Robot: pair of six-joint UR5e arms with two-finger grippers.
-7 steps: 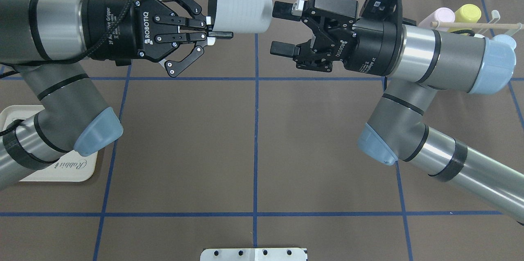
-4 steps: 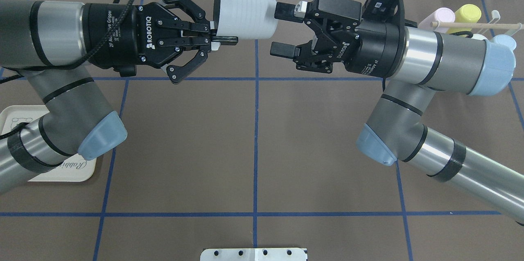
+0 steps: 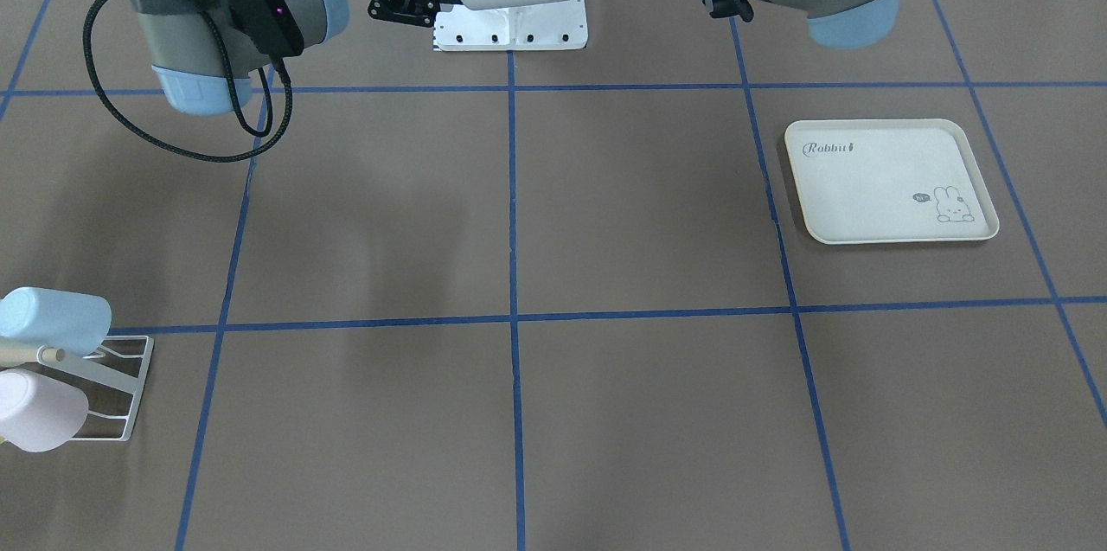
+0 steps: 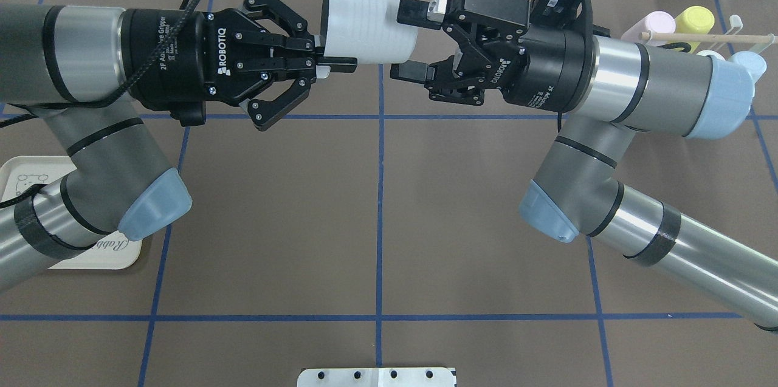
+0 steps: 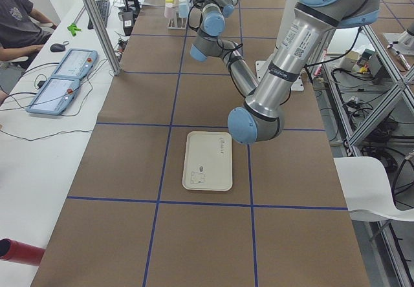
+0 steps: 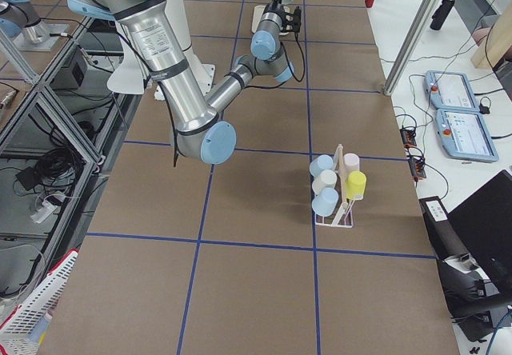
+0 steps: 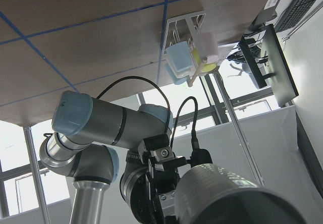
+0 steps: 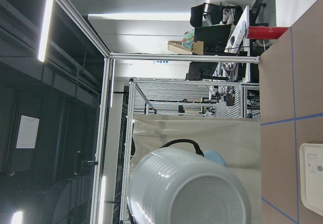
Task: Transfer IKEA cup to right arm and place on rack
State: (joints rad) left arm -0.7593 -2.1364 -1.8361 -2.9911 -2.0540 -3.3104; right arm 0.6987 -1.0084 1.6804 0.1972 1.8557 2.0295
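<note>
**Ribbed white cup hanging between two arms**

At 12 o'clock over the brown worktop (image 4: 377,223), the left arm (image 4: 91,53) is pinching the rim of the ribbed, tapered white cup (image 4: 371,31) in its jaws. It is holding the cup on its side in the air, mouth pointing to 9 o'clock. The right arm (image 4: 644,80) is holding its jaws open, straddling the cup's narrow base end. At 2 o'clock, the white wire rack (image 4: 735,25) is carrying pink, yellow and pale-blue cups.
</note>
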